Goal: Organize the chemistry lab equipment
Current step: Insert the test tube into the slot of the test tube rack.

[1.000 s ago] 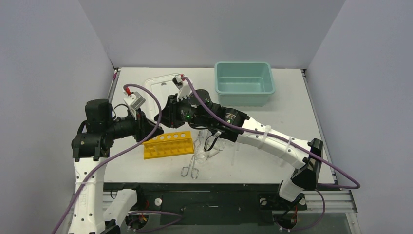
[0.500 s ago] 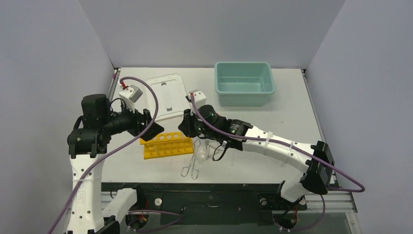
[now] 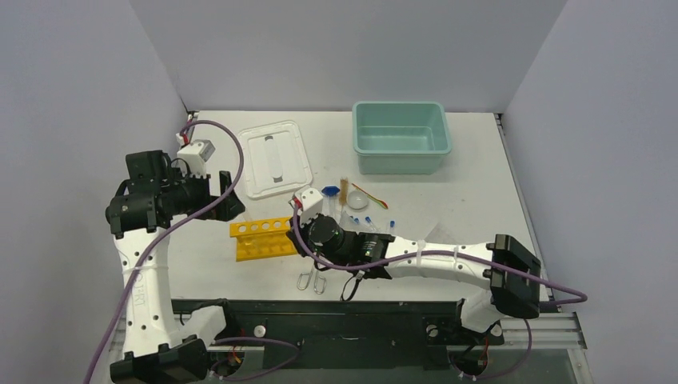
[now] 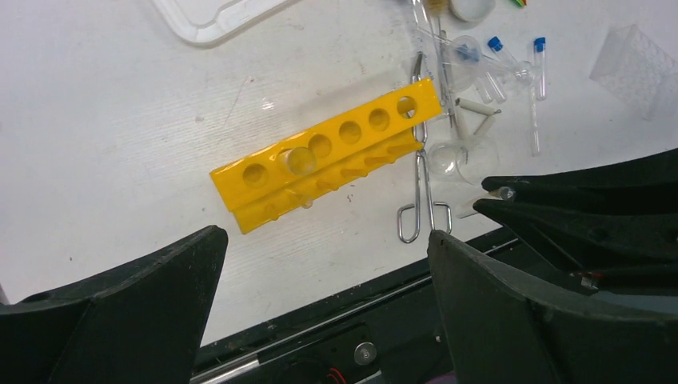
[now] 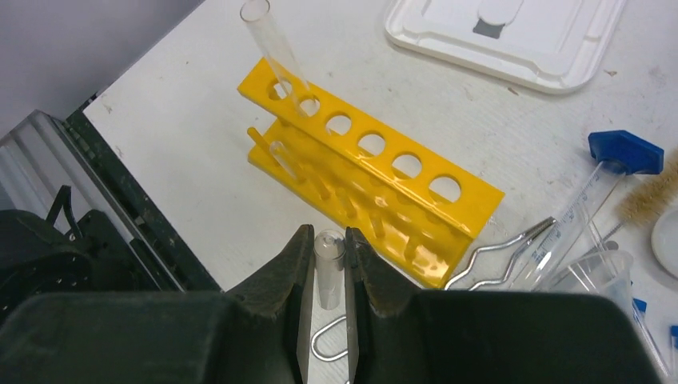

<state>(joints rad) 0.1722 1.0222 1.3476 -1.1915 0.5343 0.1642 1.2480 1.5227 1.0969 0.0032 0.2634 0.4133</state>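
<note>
Just on the near side of the yellow holed rack point(image 5: 376, 180), my right gripper point(image 5: 327, 240) is pinching a clear glass tube point(image 5: 327, 276) between nearly closed fingers. The tube's long axis is running across the fingers, and its open mouth is pointing up. The rack is lying with its long axis left to right in the top view, its right end tipped a little toward the back and its six holes facing up. A second glass tube point(image 5: 276, 52) is standing in the second hole from the end away from the tongs, leaning slightly, mouth up. The metal loop-handled tongs point(image 4: 421, 168) are lying along the rack's right end, loops pointing at the near edge. My left gripper point(image 4: 324, 240) is hanging above and left of the rack, spread wide and gripping nothing. I'm making out lettering on the left arm point(image 3: 140, 280), but it is too small to read
</note>
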